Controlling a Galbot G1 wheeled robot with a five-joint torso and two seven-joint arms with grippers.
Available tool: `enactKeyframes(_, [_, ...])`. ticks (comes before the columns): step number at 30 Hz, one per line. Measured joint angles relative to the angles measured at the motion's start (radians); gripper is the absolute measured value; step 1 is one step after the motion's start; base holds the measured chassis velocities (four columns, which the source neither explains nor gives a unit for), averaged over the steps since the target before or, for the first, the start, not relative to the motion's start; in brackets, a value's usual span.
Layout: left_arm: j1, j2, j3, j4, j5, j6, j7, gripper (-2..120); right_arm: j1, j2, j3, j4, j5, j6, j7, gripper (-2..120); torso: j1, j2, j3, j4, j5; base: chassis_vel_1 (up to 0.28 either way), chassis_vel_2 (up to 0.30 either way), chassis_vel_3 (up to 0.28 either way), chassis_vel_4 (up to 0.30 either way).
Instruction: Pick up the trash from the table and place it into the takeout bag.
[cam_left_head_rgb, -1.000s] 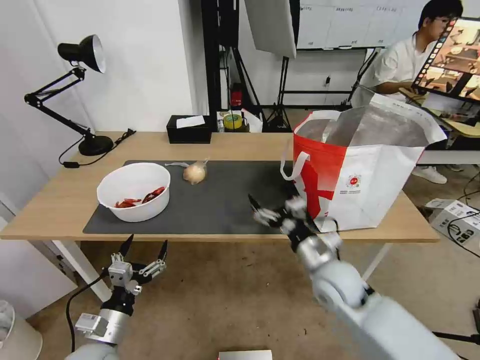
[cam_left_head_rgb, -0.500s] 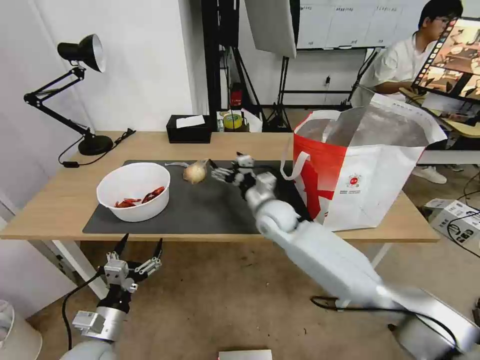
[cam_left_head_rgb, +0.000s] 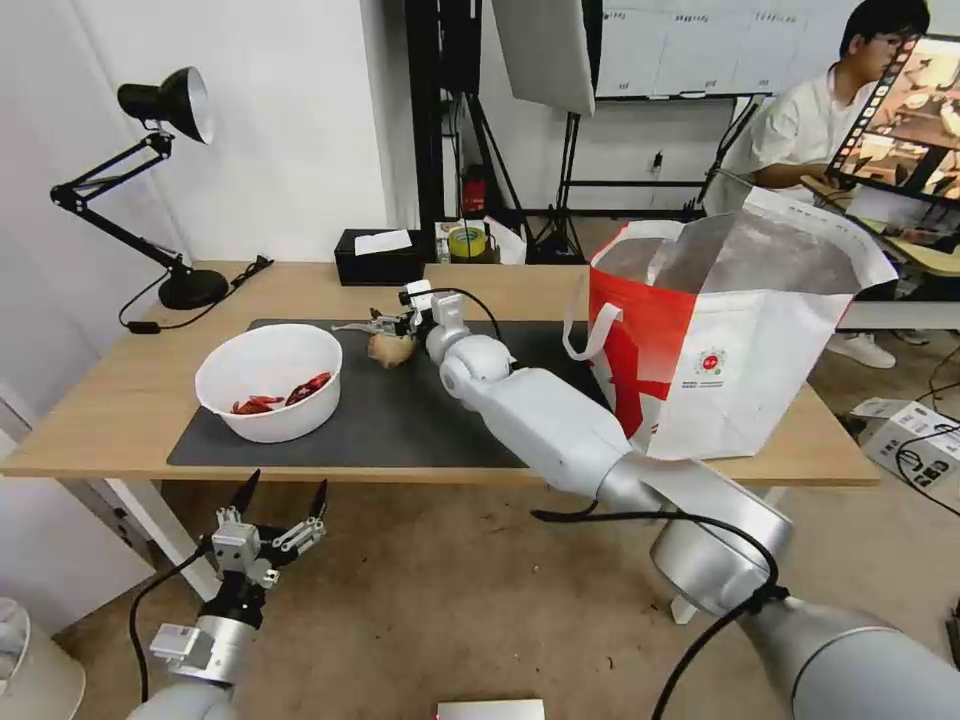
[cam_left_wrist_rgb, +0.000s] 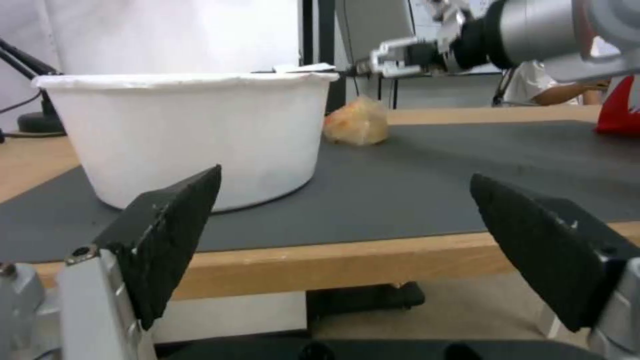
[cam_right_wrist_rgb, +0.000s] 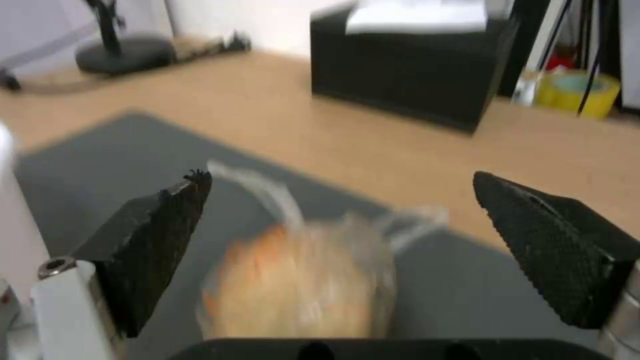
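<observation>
- Both jaws of the right gripper (cam_left_head_rgb: 385, 322) are standing wide apart, straddling nothing yet; in the right wrist view (cam_right_wrist_rgb: 340, 250) the knotted bag (cam_right_wrist_rgb: 300, 290) is sitting between and just beyond the two black fingers (cam_right_wrist_rgb: 160, 235).
- Right arm is reaching out over the mat (cam_left_head_rgb: 420, 420), its gripper hovering right at the knotted bag (cam_left_head_rgb: 391, 348); half a second ago it was short of the bag, and a second ago it was back at the mat's near edge by the takeout bag (cam_left_head_rgb: 730, 350).
- Left gripper (cam_left_head_rgb: 280, 495) is hanging just off the near edge of the table (cam_left_head_rgb: 100, 420), at about table-top height, jaws spread open and holding nothing, much where it was a second ago; its wrist view (cam_left_wrist_rgb: 340, 250) is looking across the mat at the bowl (cam_left_wrist_rgb: 187, 135) and the knotted bag (cam_left_wrist_rgb: 357, 127) beyond it.
- Knotted bag is lying on the mat's far part, beside the bowl (cam_left_head_rgb: 268, 380) and apart from it, in the same spot as before.
- Bowl with red scraps is resting on the mat's left end, unmoved.
- Takeout bag is standing open on the table at the mat's right end, unmoved.
- Black tissue box (cam_left_head_rgb: 378, 258) is sitting on the table beyond the mat's far edge.
</observation>
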Motion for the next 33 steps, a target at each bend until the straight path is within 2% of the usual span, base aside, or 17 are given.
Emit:
enactKeyframes(7, [-0.004, 0.004, -0.003, 0.014, -0.010, -0.014, 0.006, 100, 0.006, -0.003, -0.034, -0.046, 0.001, -0.022, -0.123, 100, 0.000, 0.000, 0.000, 0.0003, 0.0001, 0.000, 0.000, 0.000, 0.000])
enactKeyframes(20, [-0.005, -0.004, 0.001, 0.015, -0.009, -0.020, 0.009, 100, 0.016, -0.005, -0.054, -0.085, -0.006, -0.025, -0.162, 100, 0.000, 0.000, 0.000, 0.0002, 0.0002, 0.000, 0.000, 0.000, 0.000])
enactKeyframes(33, [-0.005, -0.007, 0.002, 0.011, -0.009, -0.021, 0.009, 100, 0.040, -0.005, -0.075, -0.117, -0.034, 0.011, -0.220, 100, 0.000, 0.000, 0.000, 0.0002, 0.0002, 0.000, 0.000, 0.000, 0.000])
